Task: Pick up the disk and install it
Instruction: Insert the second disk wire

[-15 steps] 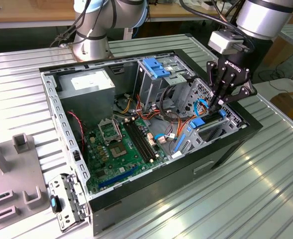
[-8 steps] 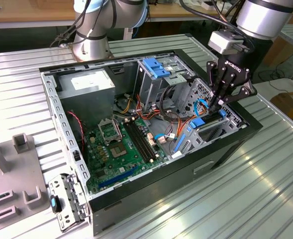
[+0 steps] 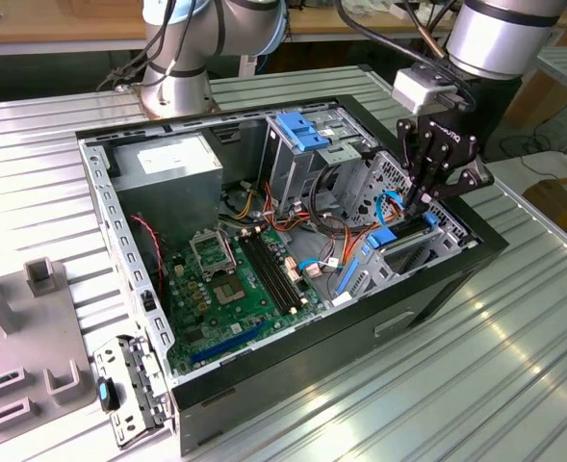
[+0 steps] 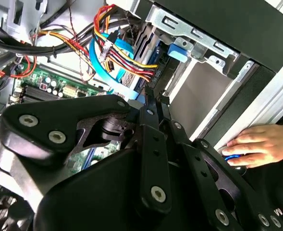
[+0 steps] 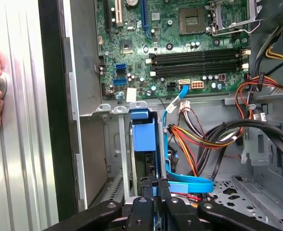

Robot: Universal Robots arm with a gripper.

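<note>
Gripper (image 3: 420,207) down inside open computer case (image 3: 129,241), at its front drive-bay corner; fingers closed on disk (image 5: 143,137), blue-railed, standing partway in lower bay beside motherboard (image 3: 240,279); install step in hand, insertion seemingly unfinished; next calls for straight, even seating push clear of cables (image 5: 194,139); hand (image 4: 261,144) resting outside case.

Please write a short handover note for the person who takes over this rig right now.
Gripper: inside the computer case, shut on the disk.
Disk: standing on edge in the drive bay.
Done: disk picked up, brought into the bay.
Left: not yet released; fully seated or not, I cannot tell.
A person's hand rests on the table beside the case.
</note>
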